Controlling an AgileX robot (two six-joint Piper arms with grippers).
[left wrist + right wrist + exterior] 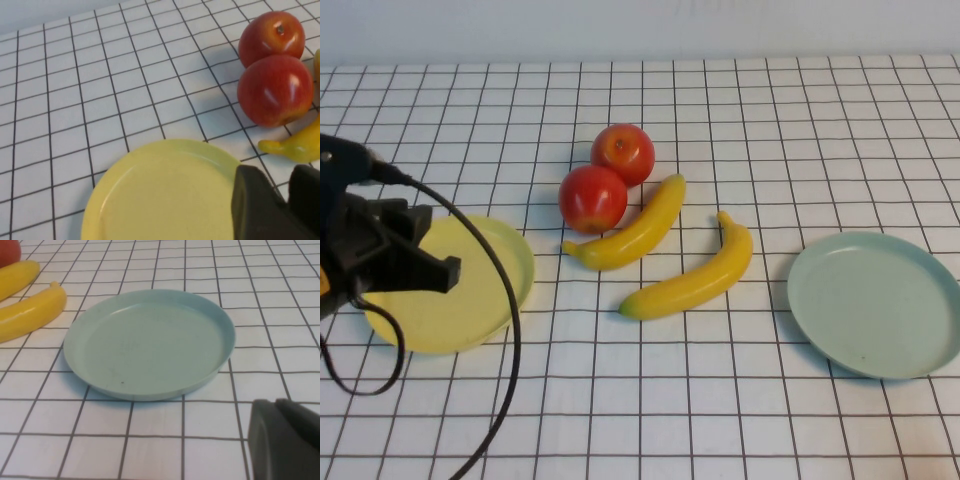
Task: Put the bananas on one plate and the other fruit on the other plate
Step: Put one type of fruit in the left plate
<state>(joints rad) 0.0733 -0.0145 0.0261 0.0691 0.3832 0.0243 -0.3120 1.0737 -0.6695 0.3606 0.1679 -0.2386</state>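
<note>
Bananas (665, 250), apples (607, 177) off both plates.

A white table (770, 120) with a black grid carries a yellow plate (470, 300) at the left, a mint-green plate (880, 300) at the right, and between them two bananas (695, 283), with two touching red apples (593, 197) farther back.
</note>
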